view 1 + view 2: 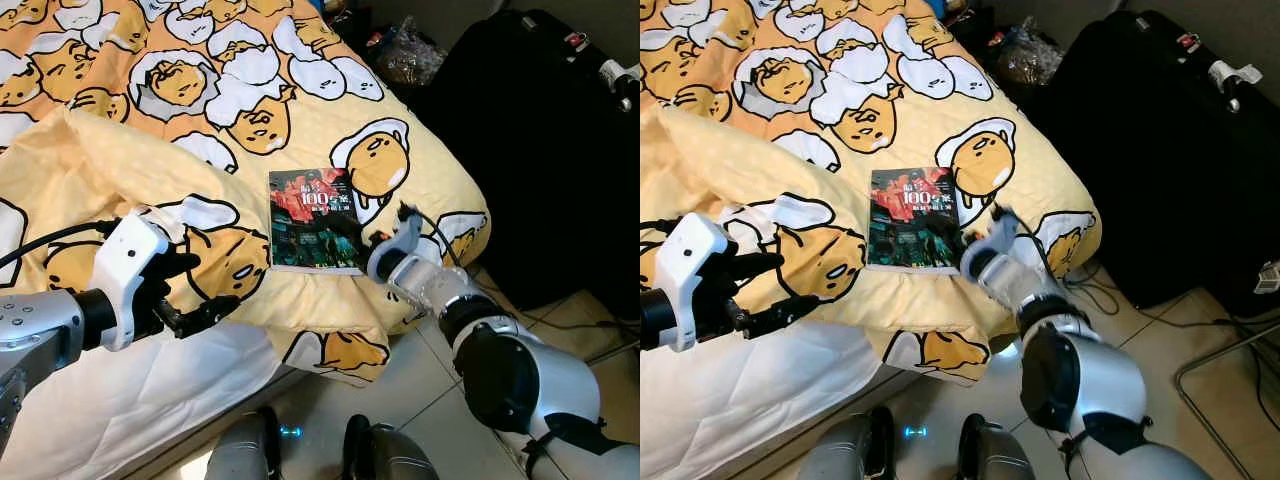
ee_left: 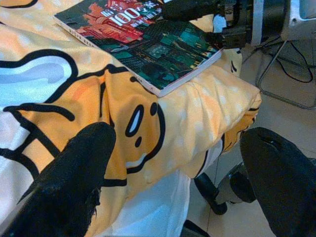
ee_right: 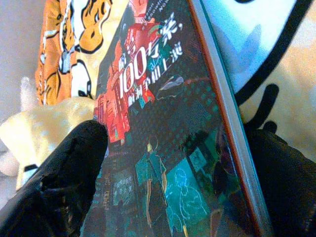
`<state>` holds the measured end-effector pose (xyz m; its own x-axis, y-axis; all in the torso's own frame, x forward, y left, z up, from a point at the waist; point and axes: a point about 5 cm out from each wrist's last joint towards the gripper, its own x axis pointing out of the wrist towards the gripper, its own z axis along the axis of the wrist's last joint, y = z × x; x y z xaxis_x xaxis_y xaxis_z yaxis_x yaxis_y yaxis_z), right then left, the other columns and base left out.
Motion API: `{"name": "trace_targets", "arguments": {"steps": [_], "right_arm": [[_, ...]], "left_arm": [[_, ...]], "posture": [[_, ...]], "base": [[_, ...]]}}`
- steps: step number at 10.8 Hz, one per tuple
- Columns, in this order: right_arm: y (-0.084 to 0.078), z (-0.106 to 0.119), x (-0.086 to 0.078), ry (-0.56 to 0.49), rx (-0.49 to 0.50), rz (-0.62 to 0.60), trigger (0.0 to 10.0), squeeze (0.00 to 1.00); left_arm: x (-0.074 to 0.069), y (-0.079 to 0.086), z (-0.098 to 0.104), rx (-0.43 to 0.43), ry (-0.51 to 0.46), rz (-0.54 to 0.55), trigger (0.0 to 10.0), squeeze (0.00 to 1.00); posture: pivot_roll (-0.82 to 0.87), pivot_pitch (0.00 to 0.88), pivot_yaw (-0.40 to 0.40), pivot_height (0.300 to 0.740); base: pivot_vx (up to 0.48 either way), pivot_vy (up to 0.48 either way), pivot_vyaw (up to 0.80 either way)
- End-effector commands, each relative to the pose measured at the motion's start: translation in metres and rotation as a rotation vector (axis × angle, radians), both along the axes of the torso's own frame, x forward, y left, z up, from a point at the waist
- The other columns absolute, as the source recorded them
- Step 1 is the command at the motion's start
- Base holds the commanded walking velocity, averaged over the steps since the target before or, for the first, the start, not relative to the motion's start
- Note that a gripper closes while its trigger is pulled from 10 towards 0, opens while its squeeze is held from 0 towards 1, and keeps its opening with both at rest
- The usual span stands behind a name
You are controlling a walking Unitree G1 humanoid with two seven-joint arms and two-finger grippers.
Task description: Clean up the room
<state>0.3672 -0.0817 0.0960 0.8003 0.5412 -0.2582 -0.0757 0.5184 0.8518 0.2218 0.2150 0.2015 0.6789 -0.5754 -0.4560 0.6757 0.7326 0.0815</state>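
We observe a book (image 1: pixel 313 221) lying flat on the bed (image 1: pixel 120 390), on top of a yellow duvet (image 1: pixel 250 120) printed with egg characters, near the duvet's lower corner. Its cover is dark green and red with white lettering that includes "100".

Our right end effector (image 1: pixel 352 232) is at the book's near right corner. In the right wrist view, one black finger (image 3: pixel 54 182) rests over the cover while the other (image 3: pixel 286 182) sits beyond the book's spine edge, against the duvet. The fingers are spread apart to either side of that edge; we cannot confirm that they are clamping the book.

Our left end effector (image 1: pixel 205 288) hangs over the folded edge of the duvet, to the left of the book and apart from it. Its two fingers (image 2: pixel 74 182) are spread wide with nothing between them, as the left wrist view shows, with the duvet's hanging corner and the floor beyond.

A white sheet (image 1: pixel 130 400) shows beneath the duvet along the bed's near side. A large black suitcase (image 1: pixel 1170 150) stands on the tiled floor (image 1: pixel 420 400) to the right of the bed, with cables (image 1: pixel 1110 295) lying near its base. A crinkled clear bag (image 1: pixel 405 50) sits on the floor past the bed's far right corner.
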Motion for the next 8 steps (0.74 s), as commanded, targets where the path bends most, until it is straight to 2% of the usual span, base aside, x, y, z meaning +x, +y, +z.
{"name": "trace_targets", "arguments": {"steps": [1,2,4,5,6,8], "right_arm": [[0.002,-0.001,-0.001,-0.006,-0.009,0.006,10.0,0.00],[0.001,0.013,0.007,-0.034,0.148,-0.069,10.0,0.00],[0.003,0.017,0.007,-0.056,0.177,-0.041,10.0,0.00],[0.003,0.017,0.007,-0.061,0.179,-0.034,1.4,0.00],[0.003,0.019,0.008,-0.068,0.197,-0.043,0.0,0.00],[0.007,0.021,0.007,-0.076,0.216,-0.013,0.0,0.00]], "left_arm": [[-0.002,-0.003,0.003,0.004,-0.009,-0.012,10.0,0.00],[-0.002,-0.004,0.006,-0.011,-0.013,-0.005,10.0,0.00],[-0.003,-0.004,0.008,-0.016,-0.011,-0.001,10.0,0.00],[-0.003,-0.004,0.008,-0.022,-0.012,0.005,10.0,0.00],[-0.003,-0.005,0.008,-0.027,-0.012,0.005,10.0,0.00],[-0.004,-0.007,0.007,-0.034,-0.007,0.002,10.0,0.00]], "posture": [[0.33,0.274,-0.078,0.740],[0.33,0.280,-0.083,0.740],[0.33,0.278,-0.084,0.740],[0.33,0.277,-0.086,0.740],[0.32,0.279,-0.087,0.740],[0.32,0.281,-0.087,0.740]], "base": [[0.000,0.000,0.00],[0.000,0.000,0.00],[0.000,0.000,0.00],[0.000,0.000,0.00],[0.000,0.000,0.00],[0.000,0.000,0.00]]}}
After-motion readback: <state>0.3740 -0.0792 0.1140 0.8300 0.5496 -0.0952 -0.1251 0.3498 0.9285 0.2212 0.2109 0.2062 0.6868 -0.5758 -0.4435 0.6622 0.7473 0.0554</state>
